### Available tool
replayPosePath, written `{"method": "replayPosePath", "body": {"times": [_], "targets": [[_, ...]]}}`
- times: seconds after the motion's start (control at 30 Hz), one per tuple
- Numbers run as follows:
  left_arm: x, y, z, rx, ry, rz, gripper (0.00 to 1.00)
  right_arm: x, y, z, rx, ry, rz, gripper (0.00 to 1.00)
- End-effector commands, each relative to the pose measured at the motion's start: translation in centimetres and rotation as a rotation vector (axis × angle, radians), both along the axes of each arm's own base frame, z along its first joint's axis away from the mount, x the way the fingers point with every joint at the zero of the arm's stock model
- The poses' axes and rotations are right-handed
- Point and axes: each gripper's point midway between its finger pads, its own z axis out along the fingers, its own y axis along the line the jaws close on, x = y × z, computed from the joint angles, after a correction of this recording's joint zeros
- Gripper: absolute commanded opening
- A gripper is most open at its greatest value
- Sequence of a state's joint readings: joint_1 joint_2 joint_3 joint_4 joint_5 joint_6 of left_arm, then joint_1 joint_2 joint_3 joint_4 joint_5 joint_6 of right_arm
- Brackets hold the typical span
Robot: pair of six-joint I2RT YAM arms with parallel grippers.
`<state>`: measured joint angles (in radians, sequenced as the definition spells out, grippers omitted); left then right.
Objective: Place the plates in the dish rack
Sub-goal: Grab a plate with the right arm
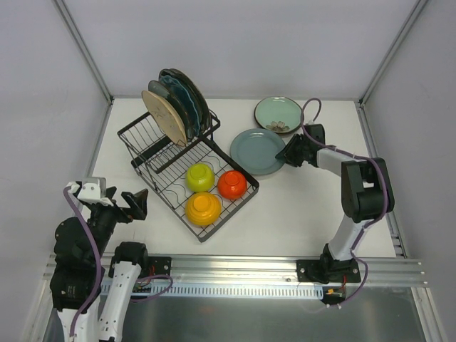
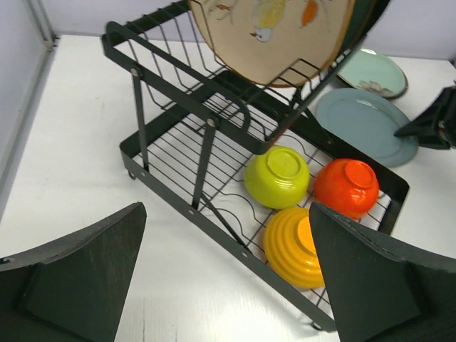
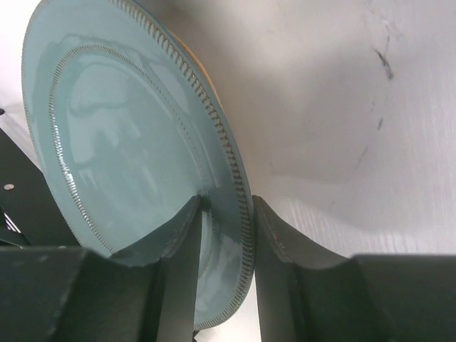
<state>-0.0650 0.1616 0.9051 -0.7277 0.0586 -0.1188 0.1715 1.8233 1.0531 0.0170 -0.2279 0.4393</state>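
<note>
A grey-blue plate (image 1: 256, 151) (image 3: 128, 142) lies on the table right of the dish rack (image 1: 167, 201) (image 2: 245, 254). My right gripper (image 1: 287, 155) (image 3: 226, 203) has one finger on the plate's upper face and one under its right rim, shut on that rim. A mint green plate (image 1: 278, 114) (image 2: 374, 71) sits flat behind it. Several plates (image 1: 174, 110) stand on edge in the rack's raised slots, the front one showing its tan, decorated upper face. My left gripper (image 1: 132, 205) (image 2: 226, 214) hangs open and empty, near the rack's front left side.
Three upturned bowls sit in the rack's lower basket: yellow-green (image 1: 200, 177), orange-red (image 1: 232, 184) and yellow (image 1: 203, 208). Grey walls with metal posts close the table at the back and sides.
</note>
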Motion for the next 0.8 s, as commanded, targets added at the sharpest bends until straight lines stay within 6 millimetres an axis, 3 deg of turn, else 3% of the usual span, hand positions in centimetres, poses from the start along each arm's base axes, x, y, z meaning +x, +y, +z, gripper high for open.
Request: {"method": "replayPosePath", "body": {"times": [0.0, 0.43, 0.57, 0.77], "targets": [[-1.2, -2.6, 1.5, -0.023, -0.032, -0.151, 0.99, -2.4, -2.5, -1.8, -0.092, 0.060, -0.058, 0.15], [-3.1, -7.8, 2.9, -0.126, 0.006, -0.455, 0.99, -7.4, -6.6, -1.5, -0.089, 0.074, -0.166, 0.06], [-3.3, -8.8, 3.1, -0.162, 0.024, -0.518, 0.98, -8.9, -8.1, -1.5, -0.085, 0.073, -0.195, 0.03], [-3.2, -9.4, 3.2, -0.188, 0.044, -0.548, 0.96, -9.6, -8.5, 0.3, -0.028, 0.020, -0.199, 0.01]]}}
